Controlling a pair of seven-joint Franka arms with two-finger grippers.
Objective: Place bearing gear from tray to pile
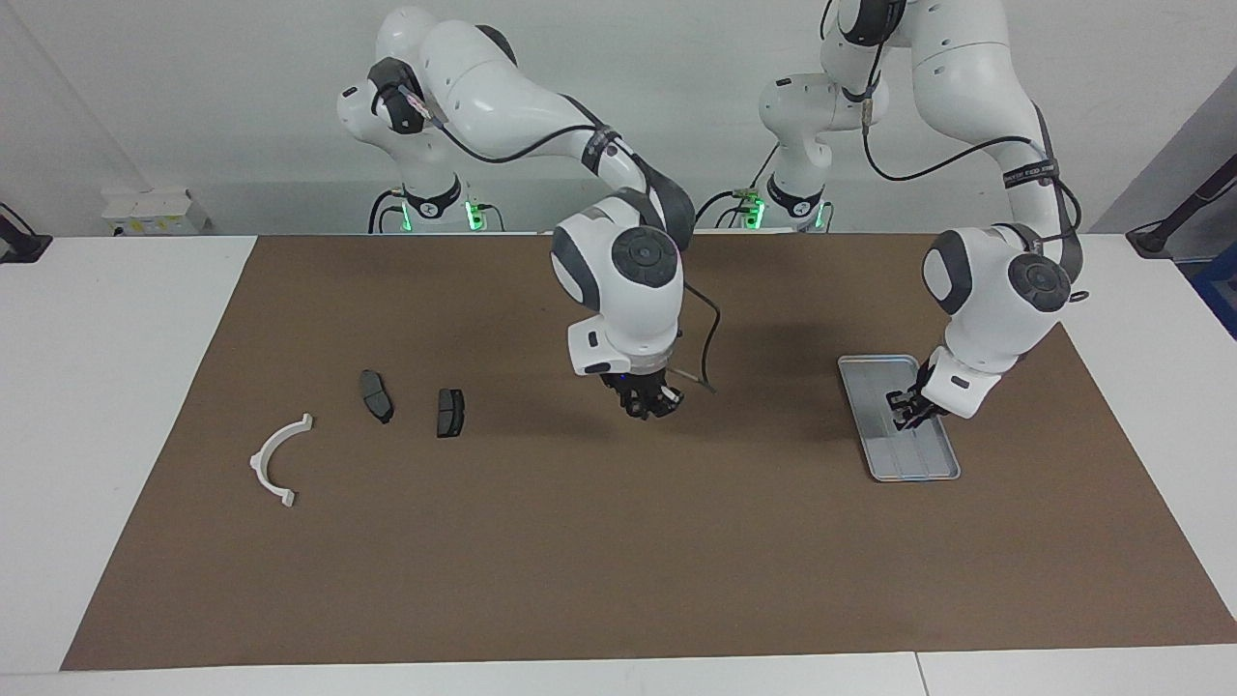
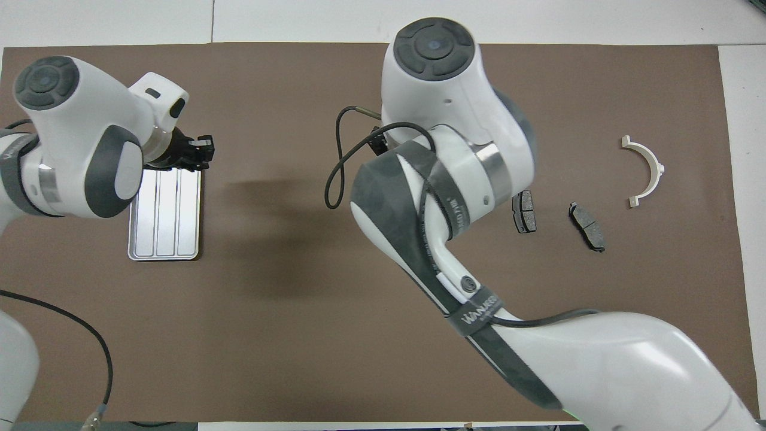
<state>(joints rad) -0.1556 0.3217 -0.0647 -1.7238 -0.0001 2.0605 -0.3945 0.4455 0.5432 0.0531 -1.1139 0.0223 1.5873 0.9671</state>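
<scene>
Left claw (image 1: 906,411): shut, fingertips low over the edge of the tray (image 1: 933,466); no held part can be made out. Tray: silver-grey, ridged, lying on the brown mat (image 1: 618,541) of the worktop, directly under the left claw. Right claw (image 1: 649,400): raised above the bare mat mid-worktop, nearly shut; whether it grips anything cannot be told. Pile, well apart from the left claw, beside the right claw toward the right arm's end: two dark brake pads (image 1: 450,412), then a white semicircular bracket (image 1: 277,461).

White table (image 1: 116,387), brown mat (image 1: 618,561) over it; on mat: tray (image 1: 875,372), white bracket (image 1: 275,462), two dark pads (image 1: 376,395).
</scene>
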